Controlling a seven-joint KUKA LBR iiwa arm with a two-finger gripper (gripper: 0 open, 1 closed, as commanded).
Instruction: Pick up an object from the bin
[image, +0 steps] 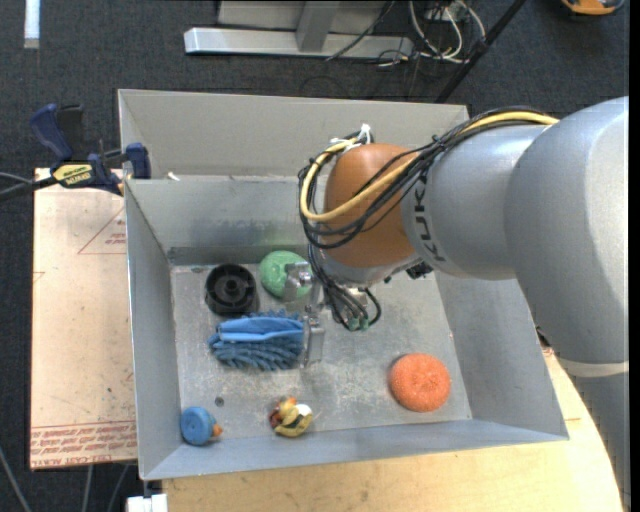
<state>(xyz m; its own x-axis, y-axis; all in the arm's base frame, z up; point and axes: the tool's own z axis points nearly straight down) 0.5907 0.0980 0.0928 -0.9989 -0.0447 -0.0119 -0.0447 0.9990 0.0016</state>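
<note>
My gripper (312, 335) reaches down in the middle of the bin, its metal fingers at the right end of a blue bristly brush (258, 343) lying flat. Whether a finger touches the brush I cannot make out. A light green ball (277, 270) lies just behind the gripper, partly covered by it. Left of that ball sits a black round ribbed cap (231, 288).
An orange ball (419, 382) rests at the front right. A small yellow duck toy (291, 418) and a blue toy with an orange tip (200, 426) lie along the front wall. The arm with its orange cover and cables hangs over the bin's back right.
</note>
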